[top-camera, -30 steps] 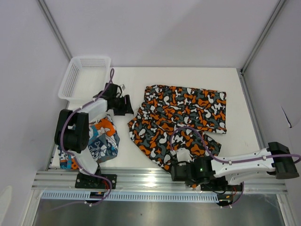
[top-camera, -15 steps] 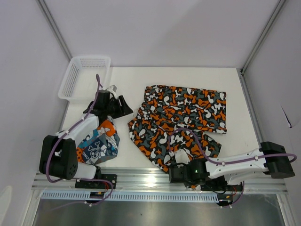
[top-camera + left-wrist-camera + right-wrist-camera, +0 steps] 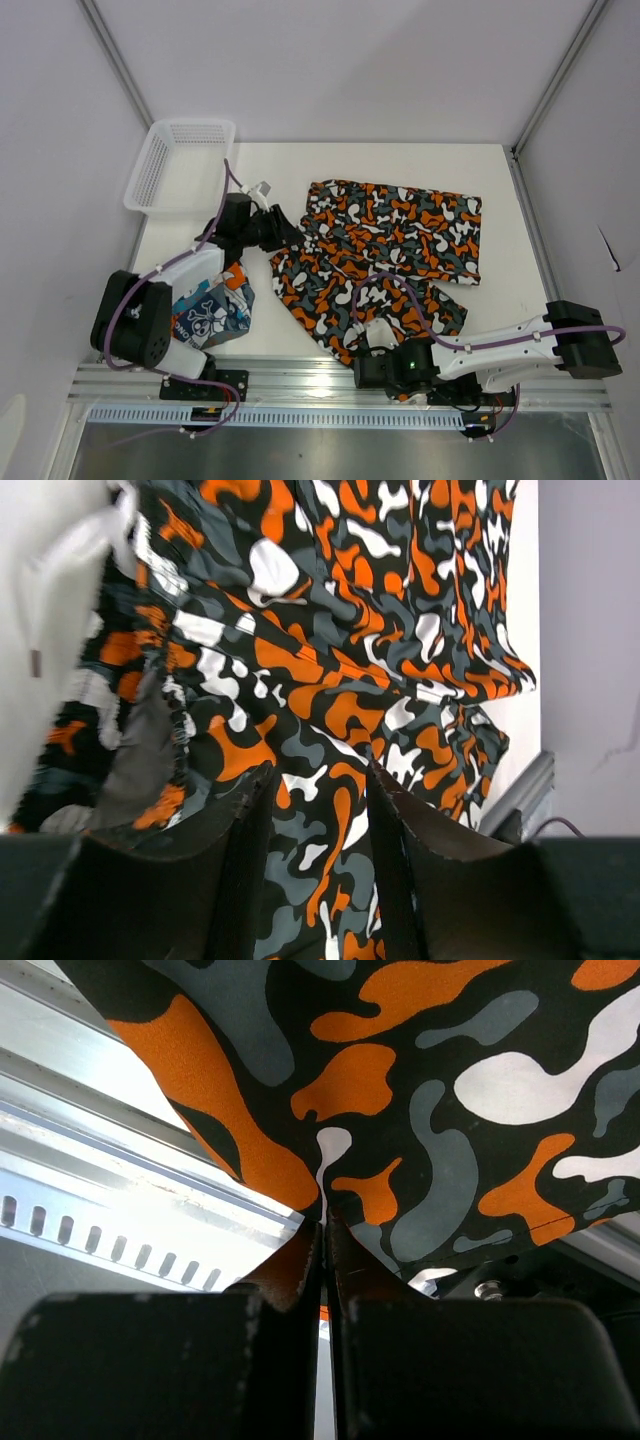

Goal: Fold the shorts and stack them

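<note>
**A:** What is hidden or hard to make out?

**B:** From above, the patchwork shorts (image 3: pixel 212 312) lie bunched at the near left of the table (image 3: pixel 400 162). The left arm (image 3: pixel 185 270) crosses over them, so part of the cloth is covered. The right gripper (image 3: pixel 322 1228) shows clearly only in its own wrist view. From above, its tips are lost among the wrist and the near hem of the camouflage shorts (image 3: pixel 395 245). Both wrist views cut those shorts off at the frame edges.

**A:** Where do the camouflage shorts lie?

**B:** They are spread across the middle of the table, rumpled toward the near side.

**A:** And the fingers?

**B:** The left gripper (image 3: pixel 318 815) sits at the far left edge of the camouflage shorts. Its fingers (image 3: pixel 200 880) stand partway apart, and printed cloth fills the gap between them (whether the pads press on it, I cannot tell). The right gripper is clamped tight, fingers together. It pinches the near edge of the camouflage shorts above the metal rail (image 3: pixel 110 1175).

**A:** Anything else?

**B:** A white mesh basket (image 3: pixel 145 175) stands at the far left corner, near the left gripper but apart from it.
</note>
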Controlling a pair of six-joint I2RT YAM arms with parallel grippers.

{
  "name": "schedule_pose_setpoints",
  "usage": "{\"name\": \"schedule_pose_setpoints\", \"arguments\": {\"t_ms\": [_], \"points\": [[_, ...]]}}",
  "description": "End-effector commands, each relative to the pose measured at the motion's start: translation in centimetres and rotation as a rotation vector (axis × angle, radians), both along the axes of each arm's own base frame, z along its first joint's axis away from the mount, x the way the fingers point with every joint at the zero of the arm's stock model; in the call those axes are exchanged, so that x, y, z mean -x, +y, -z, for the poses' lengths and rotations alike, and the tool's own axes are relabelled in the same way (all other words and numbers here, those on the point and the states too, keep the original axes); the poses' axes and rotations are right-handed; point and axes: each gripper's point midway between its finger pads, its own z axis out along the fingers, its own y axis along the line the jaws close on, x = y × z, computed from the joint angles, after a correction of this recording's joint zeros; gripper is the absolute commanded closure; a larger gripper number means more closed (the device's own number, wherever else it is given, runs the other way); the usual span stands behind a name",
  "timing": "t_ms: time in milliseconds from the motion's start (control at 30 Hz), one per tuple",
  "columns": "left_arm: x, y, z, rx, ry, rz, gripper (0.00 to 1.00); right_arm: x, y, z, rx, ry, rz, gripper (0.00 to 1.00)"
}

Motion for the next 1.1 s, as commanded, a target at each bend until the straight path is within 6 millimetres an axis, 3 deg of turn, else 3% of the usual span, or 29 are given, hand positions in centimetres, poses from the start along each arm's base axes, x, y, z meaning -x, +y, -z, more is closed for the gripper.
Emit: {"name": "schedule_pose_setpoints", "arguments": {"t_ms": [0, 133, 267, 500, 667, 867, 1067], "points": [[-0.5, -1.8, 0.0, 0.079, -0.004, 0.047, 0.56, -0.4, 0.8, -0.1, -0.028, -0.028, 0.005, 0.99], [-0.6, -1.5, 2.9, 0.033, 0.084, 0.035, 0.58, -0.4, 1.1, 0.0, -0.033, -0.026, 0.006, 0.99], [-2.0, 1.0, 5.5, 0.016, 0.138, -0.071, 0.63, -0.3, 1.3, -0.1, -0.040, -0.023, 0.008, 0.99], [-2.3, 3.3, 9.9, -0.036, 0.315, -0.164, 0.71, -0.2, 1.6, -0.7, -0.054, -0.023, 0.006, 0.99], [-2.8, 4.3, 10.7, 0.098, 0.363, -0.204, 0.71, 0.3, 1.8, -1.2, -0.053, -0.026, -0.015, 0.99], [-2.5, 4.1, 11.6, 0.161, 0.411, -0.166, 0.69, 1.2, 2.2, -1.1, -0.056, -0.025, -0.060, 1.00], [-2.8, 5.1, 10.6, 0.154, 0.360, -0.203, 0.66, 1.5, 2.3, -1.1, -0.043, -0.039, -0.087, 0.99]]}}
